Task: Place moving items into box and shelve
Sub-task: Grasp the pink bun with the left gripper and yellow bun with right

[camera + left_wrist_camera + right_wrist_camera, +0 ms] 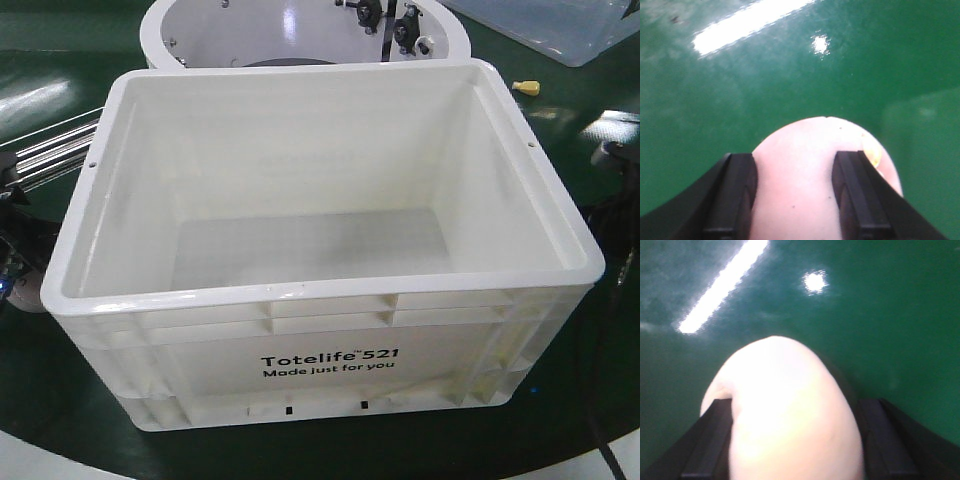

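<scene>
The box [180,362] is glossy white plastic, smooth inside and ribbed outside. The table [560,130] is glossy and throws bright glare. The pink lump [800,165] looks matt and smooth with tiny specks. The pale lump [790,405] looks equally smooth. The tub [560,25] at the upper right is clear plastic.

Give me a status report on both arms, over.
Left gripper shut on pinkish lump. Right gripper shut on pale lump. Box empty, open-topped. Nothing seen blocking it.

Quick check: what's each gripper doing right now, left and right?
Left gripper: jaws closed on the pink lump.
Right gripper: jaws closed on the pale lump.
</scene>
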`<state>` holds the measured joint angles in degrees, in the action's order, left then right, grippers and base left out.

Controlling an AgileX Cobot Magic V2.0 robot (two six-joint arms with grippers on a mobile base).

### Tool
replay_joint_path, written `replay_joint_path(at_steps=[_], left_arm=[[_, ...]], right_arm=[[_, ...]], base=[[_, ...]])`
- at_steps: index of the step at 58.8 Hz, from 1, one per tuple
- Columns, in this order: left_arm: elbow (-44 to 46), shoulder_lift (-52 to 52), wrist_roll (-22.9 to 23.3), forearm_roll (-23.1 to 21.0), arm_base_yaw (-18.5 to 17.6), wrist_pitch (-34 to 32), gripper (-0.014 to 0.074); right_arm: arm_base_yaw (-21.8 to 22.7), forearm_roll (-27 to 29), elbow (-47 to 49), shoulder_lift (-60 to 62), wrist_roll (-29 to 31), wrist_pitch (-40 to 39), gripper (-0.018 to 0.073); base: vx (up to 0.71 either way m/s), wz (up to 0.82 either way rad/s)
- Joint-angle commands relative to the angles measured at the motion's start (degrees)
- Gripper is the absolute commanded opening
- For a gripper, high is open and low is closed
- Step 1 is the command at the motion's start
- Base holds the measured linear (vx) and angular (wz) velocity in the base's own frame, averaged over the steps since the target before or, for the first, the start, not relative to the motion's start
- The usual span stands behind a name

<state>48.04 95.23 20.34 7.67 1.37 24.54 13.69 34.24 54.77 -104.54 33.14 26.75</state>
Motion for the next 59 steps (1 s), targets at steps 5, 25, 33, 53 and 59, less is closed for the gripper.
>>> replay_joint_path(at_steps=[5,25,33,53,59], left_arm=[[-0.3,1.5,-3.2,-1.7,0.0,6.8,0.0420],[-0.3,1.3,-8.4,-6.9,0.0,8.1,-0.0009],[-0.2,-1.2,-8.4,-6.7,0.0,8.4,-0.0008],[1.8,-18.9,-7.9,-5.7,0.0,6.9,-0.0004],[4.7,-24.5,-7.9,-3.5,0.0,8.9,-0.0004]], right_arm=[[-2.0,-1.4,0.7,-1.2,0.7,-2.9,0.0461],[-2.2,-1.1,0.7,-1.6,0.5,-2.7,0.0000],[-2.2,-1.4,0.7,0.4,0.6,-0.7,-0.0011],[-2.2,-2.2,0.7,17.5,0.7,-0.4,-0.0008],[-2.2,-5.1,0.7,24.5,0.7,-0.5,-0.0008]], base=[[0.00,0.00],[0.00,0.00],[0.00,0.00],[0.00,0.00],[0.00,0.00]])
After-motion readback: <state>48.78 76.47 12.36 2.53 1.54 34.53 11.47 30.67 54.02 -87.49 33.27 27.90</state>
